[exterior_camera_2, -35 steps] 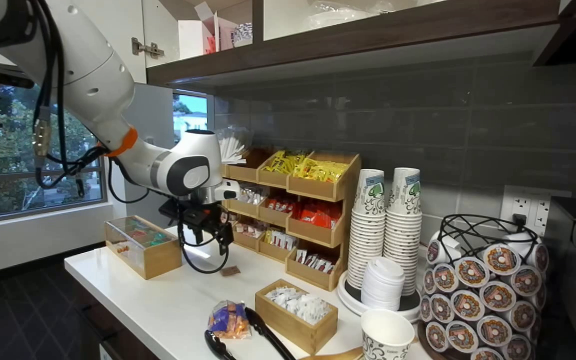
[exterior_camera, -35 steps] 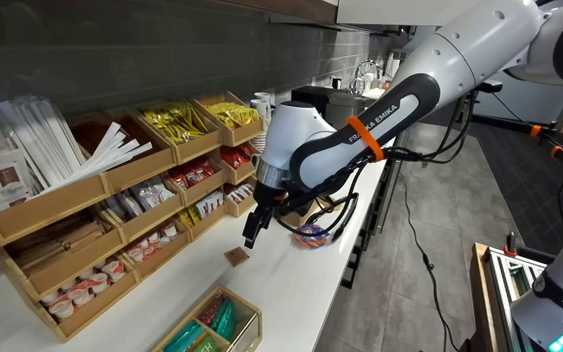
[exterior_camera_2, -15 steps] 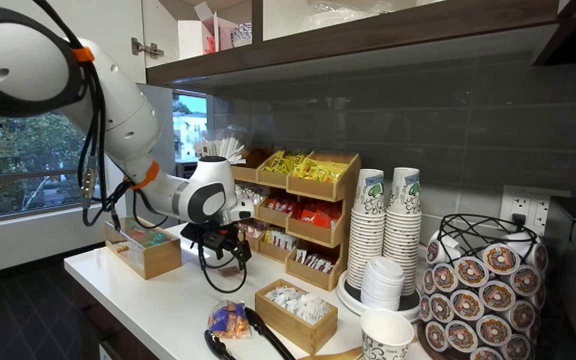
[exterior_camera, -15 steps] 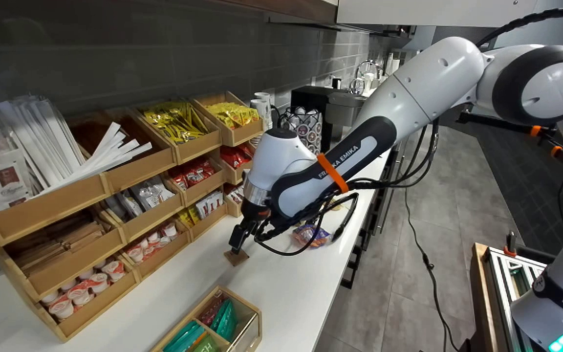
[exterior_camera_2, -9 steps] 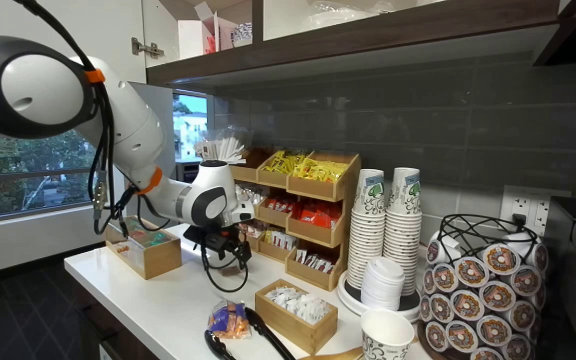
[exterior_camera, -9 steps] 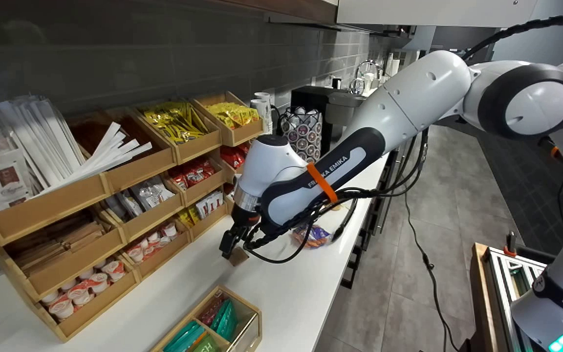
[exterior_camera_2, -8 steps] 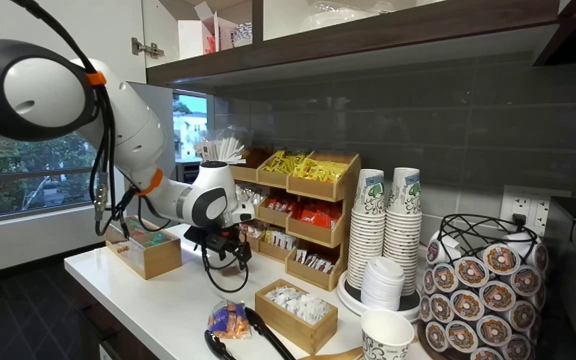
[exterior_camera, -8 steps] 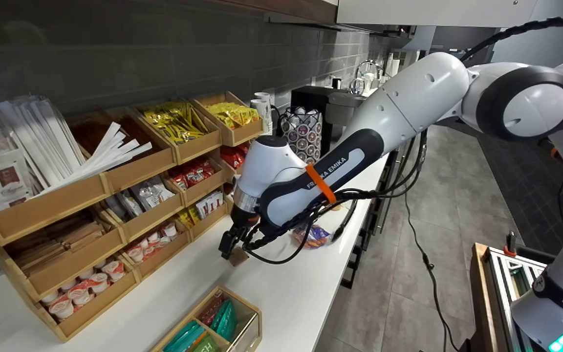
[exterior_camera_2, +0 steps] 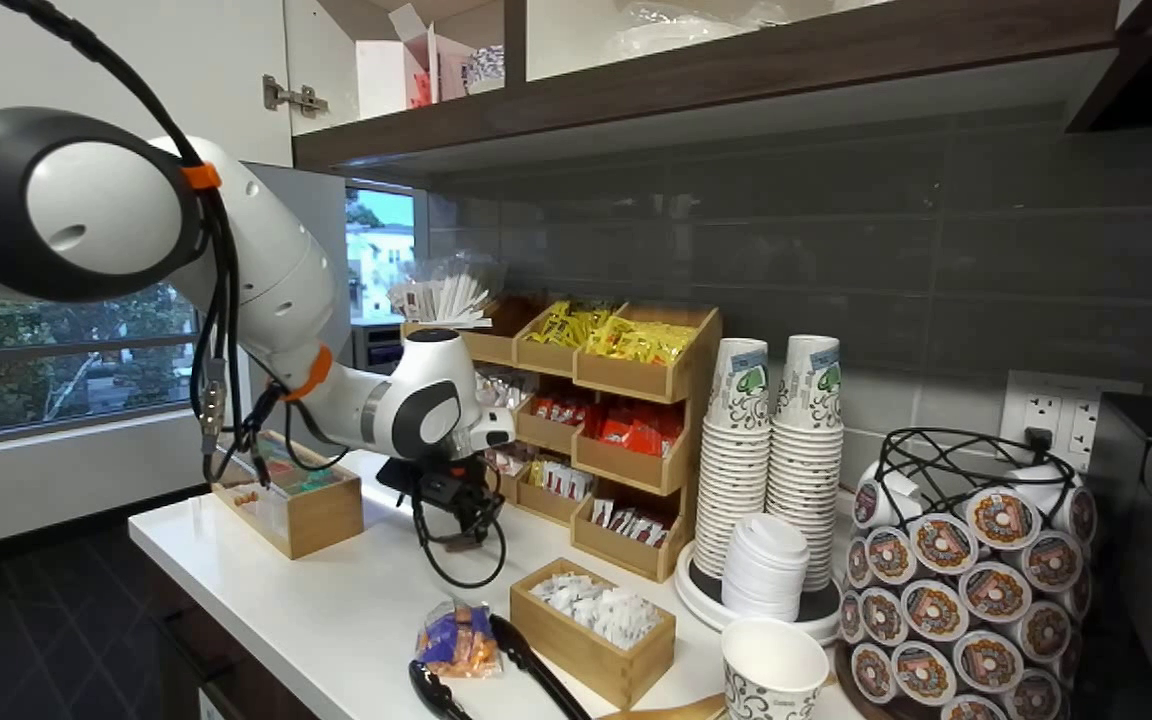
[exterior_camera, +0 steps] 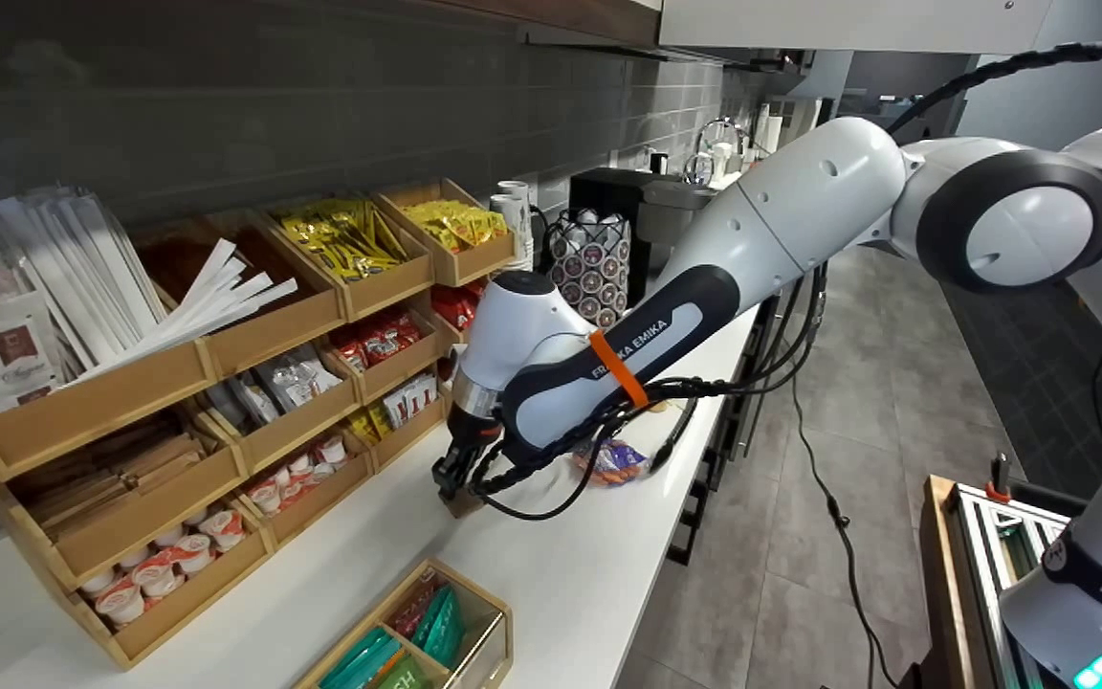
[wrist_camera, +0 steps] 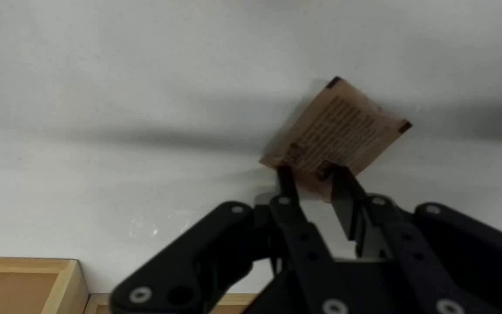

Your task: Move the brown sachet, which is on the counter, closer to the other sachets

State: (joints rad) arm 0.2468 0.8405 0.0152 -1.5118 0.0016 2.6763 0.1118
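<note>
The brown sachet point(wrist_camera: 342, 122) lies on the white counter in the wrist view, printed side up, its near edge reaching under and between my fingertips. My gripper point(wrist_camera: 312, 173) is low over that edge; its two black fingers stand a moderate gap apart, with white counter visible between them. No firm pinch shows. In an exterior view only a corner of the sachet point(exterior_camera: 463, 505) peeks out beneath the gripper point(exterior_camera: 451, 490). Other sachets fill a tiered wooden organiser: red sachets point(exterior_camera: 384, 337), white-and-red sachets point(exterior_camera: 410, 399) and yellow sachets point(exterior_camera: 345, 239).
A divided wooden tea box point(exterior_camera: 511, 622) stands along the counter. Elsewhere are a wooden box of white packets point(exterior_camera_2: 626, 660), a purple-and-orange snack bag point(exterior_camera_2: 458, 640), black tongs point(exterior_camera_2: 536, 665) and stacked cups point(exterior_camera_2: 736, 480). The organiser's edge point(wrist_camera: 72, 279) shows at the wrist view's bottom left.
My arm has come down over the sachet and towards the organiser side. The gripper now covers most of the sachet, and its fingers look nearer each other than half a second ago.
</note>
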